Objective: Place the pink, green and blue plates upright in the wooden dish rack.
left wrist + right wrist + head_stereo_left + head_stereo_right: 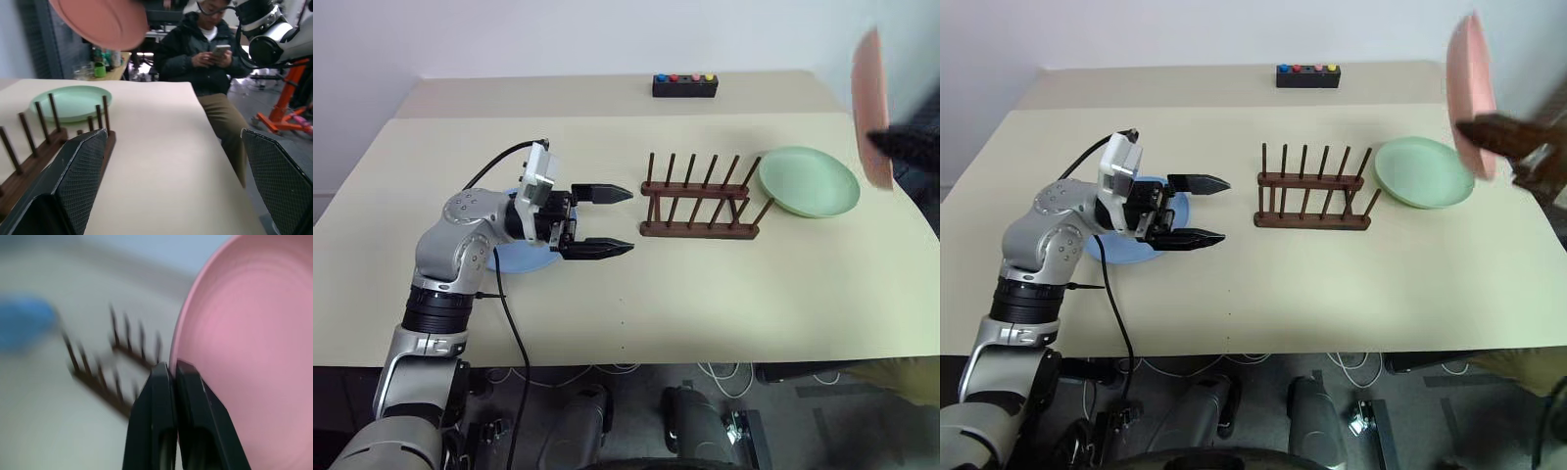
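My right gripper (171, 368) is shut on the rim of the pink plate (1469, 93), holding it on edge in the air, above the table's right end and just beyond the green plate (810, 181). The green plate lies flat on the table, touching the right end of the wooden dish rack (700, 201), whose pegs hold nothing. At the left the blue plate (1116, 245) lies flat, partly hidden under my left arm. My left gripper (628, 220) is open and empty, pointing level at the rack's left end, a short gap away.
A small black box with coloured buttons (685, 86) sits at the table's far edge behind the rack. In the left wrist view a seated person (210, 54) holds a phone beyond the table's right end, beside an orange stand (283, 115).
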Controlling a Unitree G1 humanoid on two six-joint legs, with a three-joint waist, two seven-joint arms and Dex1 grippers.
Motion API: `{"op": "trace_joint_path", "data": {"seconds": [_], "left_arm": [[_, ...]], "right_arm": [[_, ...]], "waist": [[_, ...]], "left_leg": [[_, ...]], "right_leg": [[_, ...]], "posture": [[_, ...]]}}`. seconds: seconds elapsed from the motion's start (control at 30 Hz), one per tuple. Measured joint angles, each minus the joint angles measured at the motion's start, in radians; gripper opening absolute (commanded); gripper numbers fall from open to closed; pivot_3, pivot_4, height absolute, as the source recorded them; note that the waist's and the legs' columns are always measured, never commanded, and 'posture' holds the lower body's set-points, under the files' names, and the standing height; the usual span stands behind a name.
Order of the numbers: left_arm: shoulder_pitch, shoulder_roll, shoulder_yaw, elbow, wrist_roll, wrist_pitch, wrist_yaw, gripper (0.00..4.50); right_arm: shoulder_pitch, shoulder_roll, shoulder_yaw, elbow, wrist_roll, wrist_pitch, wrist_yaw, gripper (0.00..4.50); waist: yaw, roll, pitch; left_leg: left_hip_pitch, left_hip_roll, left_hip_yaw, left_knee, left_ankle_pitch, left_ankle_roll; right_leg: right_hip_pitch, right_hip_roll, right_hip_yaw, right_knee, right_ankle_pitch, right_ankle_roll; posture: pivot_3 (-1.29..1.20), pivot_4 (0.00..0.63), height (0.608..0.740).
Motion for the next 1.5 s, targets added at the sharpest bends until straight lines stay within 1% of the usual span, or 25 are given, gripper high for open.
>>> {"op": "trace_joint_path", "data": {"seconds": [0.1, 0.13, 0.23, 0.37, 0.47, 0.7, 0.97, 1.13, 1.33, 1.43, 1.5], "left_arm": [[-0.001, -0.003, 0.003, 0.0, -0.009, 0.001, 0.006, 4.5], [-0.002, -0.003, 0.003, -0.001, -0.013, 0.001, 0.007, 4.5], [0.0, 0.004, 0.005, -0.002, -0.015, 0.001, 0.011, 4.5], [0.019, 0.022, 0.016, -0.018, -0.017, 0.003, 0.029, 4.5], [0.044, 0.03, 0.018, -0.042, -0.029, 0.011, 0.042, 4.5], [0.067, 0.043, 0.033, -0.072, -0.036, 0.022, 0.07, 4.5], [0.078, 0.048, 0.035, -0.074, -0.036, 0.023, 0.075, 4.5], [0.078, 0.051, 0.035, -0.075, -0.036, 0.023, 0.075, 4.5], [0.078, 0.051, 0.035, -0.076, -0.036, 0.023, 0.075, 4.5], [0.078, 0.052, 0.035, -0.077, -0.036, 0.023, 0.074, 4.5], [0.078, 0.053, 0.035, -0.079, -0.036, 0.023, 0.074, 4.5]], "right_arm": [[-0.182, 0.103, -0.047, 0.167, 0.151, 0.083, -0.089, 0.04], [-0.224, 0.122, -0.062, 0.219, 0.19, 0.094, -0.105, 0.04], [-0.284, 0.172, -0.095, 0.343, 0.292, 0.132, -0.134, 0.04], [-0.263, 0.223, -0.058, 0.439, 0.316, 0.154, -0.14, 0.04], [-0.265, 0.228, -0.043, 0.49, 0.336, 0.156, -0.134, 0.04], [-0.249, 0.228, 0.031, 0.548, 0.332, 0.153, -0.058, 0.04], [-0.171, 0.228, 0.093, 0.548, 0.303, 0.129, -0.016, 0.04], [-0.154, 0.228, 0.103, 0.548, 0.286, 0.101, -0.014, 0.04], [-0.107, 0.264, 0.154, 0.549, 0.225, 0.015, 0.006, 0.04], [-0.103, 0.279, 0.173, 0.549, 0.213, 0.004, 0.014, 0.87], [-0.107, 0.279, 0.175, 0.549, 0.213, 0.004, 0.013, 1.8]], "waist": [[-0.002, 0.0, 0.0], [-0.002, 0.0, 0.0], [-0.003, 0.0, 0.0], [-0.005, 0.001, 0.0], [-0.005, 0.001, 0.0], [-0.009, 0.001, 0.0], [-0.009, 0.001, 0.0], [-0.011, 0.001, 0.0], [-0.012, 0.001, 0.0], [-0.013, 0.001, 0.0], [-0.012, 0.001, 0.0]], "left_leg": [[0.0, -0.001, 0.001, 0.0, 0.0, 0.0], [0.0, -0.001, 0.002, 0.0, 0.0, 0.0], [0.0, 0.0, 0.002, -0.001, 0.0, 0.0], [-0.001, 0.0, 0.006, -0.001, 0.0, 0.001], [-0.001, 0.0, 0.008, -0.001, 0.0, 0.001], [-0.001, 0.0, 0.012, -0.001, -0.001, 0.002], [-0.001, 0.0, 0.014, -0.001, -0.001, 0.002], [-0.001, 0.001, 0.014, -0.001, -0.001, 0.002], [-0.001, 0.001, 0.014, -0.001, -0.001, 0.002], [-0.001, 0.001, 0.015, -0.001, -0.001, 0.002], [-0.001, 0.001, 0.014, -0.001, -0.001, 0.002]], "right_leg": [[-0.001, 0.0, 0.003, 0.001, 0.0, 0.0], [-0.002, 0.0, 0.003, 0.001, 0.0, 0.0], [-0.003, 0.0, 0.003, 0.001, 0.0, 0.0], [-0.007, 0.0, 0.007, 0.004, 0.0, 0.0], [-0.008, 0.001, 0.009, 0.004, 0.0, 0.0], [-0.008, 0.001, 0.011, 0.004, 0.001, 0.001], [-0.009, 0.001, 0.013, 0.004, 0.002, 0.002], [-0.009, 0.002, 0.014, 0.004, 0.002, 0.003], [-0.009, 0.002, 0.014, 0.004, 0.002, 0.003], [-0.009, 0.002, 0.014, 0.004, 0.003, 0.003], [-0.009, 0.002, 0.014, 0.004, 0.003, 0.003]], "posture": [[0.0, 0.15, 0.74], [0.0, 0.15, 0.74], [0.0, 0.15, 0.74], [0.0, 0.15, 0.74], [0.0, 0.15, 0.74], [0.0, 0.15, 0.74], [0.0, 0.15, 0.74], [0.0, 0.15, 0.74], [0.0, 0.15, 0.74], [0.0, 0.15, 0.74], [0.0, 0.15, 0.74]]}}
